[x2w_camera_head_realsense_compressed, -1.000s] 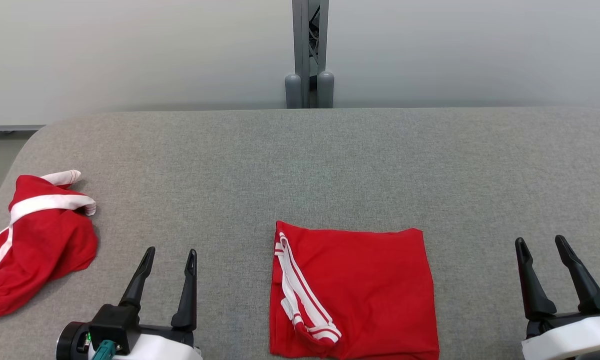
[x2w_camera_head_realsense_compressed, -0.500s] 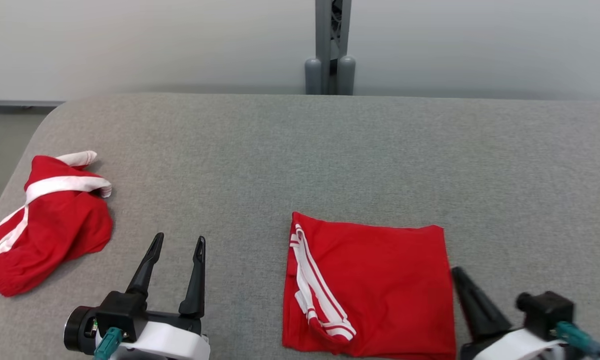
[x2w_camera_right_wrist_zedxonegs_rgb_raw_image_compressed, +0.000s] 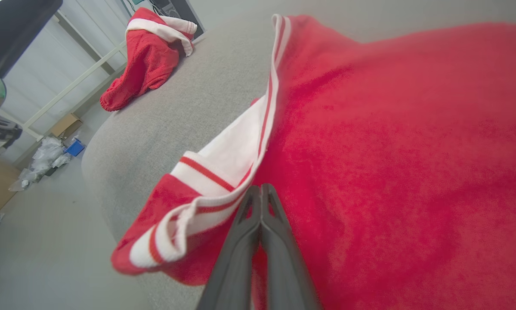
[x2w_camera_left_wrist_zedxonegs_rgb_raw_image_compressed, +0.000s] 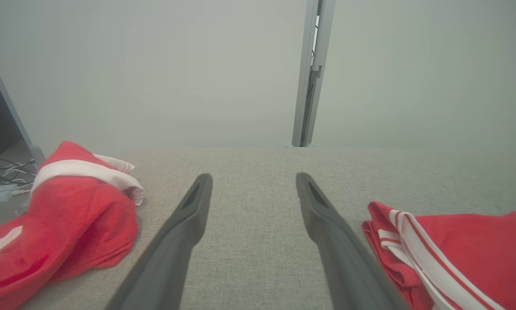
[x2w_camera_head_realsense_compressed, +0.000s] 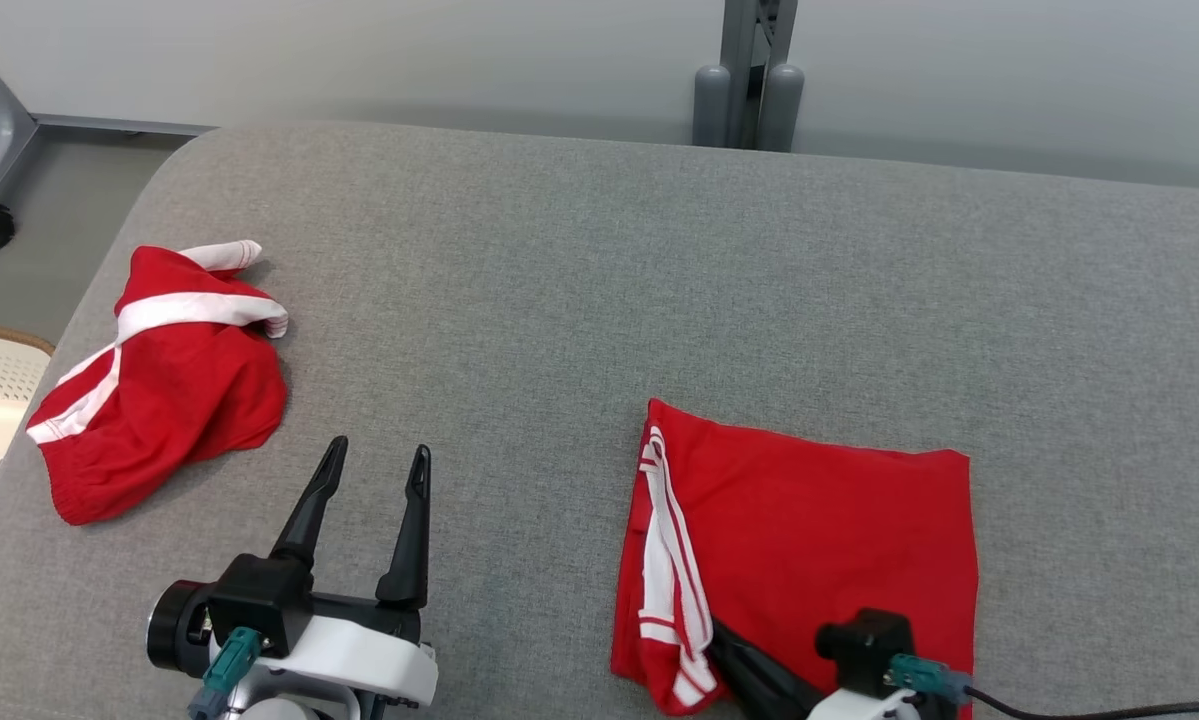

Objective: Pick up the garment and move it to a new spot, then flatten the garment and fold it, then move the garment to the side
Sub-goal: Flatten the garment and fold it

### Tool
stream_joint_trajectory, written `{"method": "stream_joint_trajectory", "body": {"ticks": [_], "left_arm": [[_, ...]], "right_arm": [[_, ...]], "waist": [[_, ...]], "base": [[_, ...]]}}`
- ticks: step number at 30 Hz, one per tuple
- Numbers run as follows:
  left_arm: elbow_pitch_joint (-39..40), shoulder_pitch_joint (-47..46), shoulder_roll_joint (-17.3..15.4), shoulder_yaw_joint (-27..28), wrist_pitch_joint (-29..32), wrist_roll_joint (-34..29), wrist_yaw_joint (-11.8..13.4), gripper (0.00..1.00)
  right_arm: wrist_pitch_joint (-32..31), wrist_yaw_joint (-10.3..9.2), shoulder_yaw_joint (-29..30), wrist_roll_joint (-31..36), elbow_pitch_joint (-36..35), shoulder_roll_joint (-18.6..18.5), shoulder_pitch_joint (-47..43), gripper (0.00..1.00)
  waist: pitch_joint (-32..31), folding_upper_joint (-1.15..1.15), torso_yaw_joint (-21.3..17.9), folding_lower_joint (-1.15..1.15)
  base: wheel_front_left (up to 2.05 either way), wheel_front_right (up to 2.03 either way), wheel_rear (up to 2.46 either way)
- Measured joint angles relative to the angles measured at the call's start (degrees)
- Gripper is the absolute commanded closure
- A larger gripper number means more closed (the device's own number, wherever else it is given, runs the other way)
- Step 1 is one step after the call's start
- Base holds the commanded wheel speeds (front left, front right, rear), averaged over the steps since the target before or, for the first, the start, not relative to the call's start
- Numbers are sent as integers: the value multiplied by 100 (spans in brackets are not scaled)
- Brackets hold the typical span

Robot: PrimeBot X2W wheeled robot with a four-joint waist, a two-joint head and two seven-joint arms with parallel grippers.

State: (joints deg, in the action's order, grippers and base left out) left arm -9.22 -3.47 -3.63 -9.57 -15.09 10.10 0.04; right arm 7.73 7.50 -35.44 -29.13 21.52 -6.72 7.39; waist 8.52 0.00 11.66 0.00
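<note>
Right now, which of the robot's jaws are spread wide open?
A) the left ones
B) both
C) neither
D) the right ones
A: the left jaws stand well apart above the grey surface, while the right jaws are pressed together over the folded red garment.

red garments (x2w_camera_head_realsense_compressed: pixel 164 385) (x2w_camera_head_realsense_compressed: pixel 829 530): 2 | grippers (x2w_camera_head_realsense_compressed: pixel 379 450) (x2w_camera_right_wrist_zedxonegs_rgb_raw_image_compressed: pixel 261 187): 2 | grey table (x2w_camera_head_realsense_compressed: pixel 559 250): 1

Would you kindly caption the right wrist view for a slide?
Shut right gripper over the folded red garment, beside its white-striped band; crumpled red garment beyond.
</note>
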Motion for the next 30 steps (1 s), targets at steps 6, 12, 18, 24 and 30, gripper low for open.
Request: {"method": "stream_joint_trajectory", "body": {"ticks": [6,12,18,24,30], "left_arm": [[3,-28,14,-30,-1,9,3,0],[22,-29,29,-14,-1,42,19,0],[65,-28,31,29,-2,38,21,0],[88,-29,11,89,-5,2,27,0],[98,-14,-30,131,-4,-11,37,0]], "right_arm": [[247,0,-875,-435,446,135,567,100],[593,0,-1258,-592,576,104,1038,100],[700,0,-548,-428,219,-164,1060,100],[710,0,991,29,-559,-289,621,93],[710,0,2059,636,-991,-241,198,0]], "waist": [[58,0,81,0],[41,0,0,0],[-7,0,-211,0],[-95,0,-415,0],[-195,0,-614,0]], "base": [[0,0,0],[0,0,0],[0,0,0],[0,0,0],[0,0,0]]}}
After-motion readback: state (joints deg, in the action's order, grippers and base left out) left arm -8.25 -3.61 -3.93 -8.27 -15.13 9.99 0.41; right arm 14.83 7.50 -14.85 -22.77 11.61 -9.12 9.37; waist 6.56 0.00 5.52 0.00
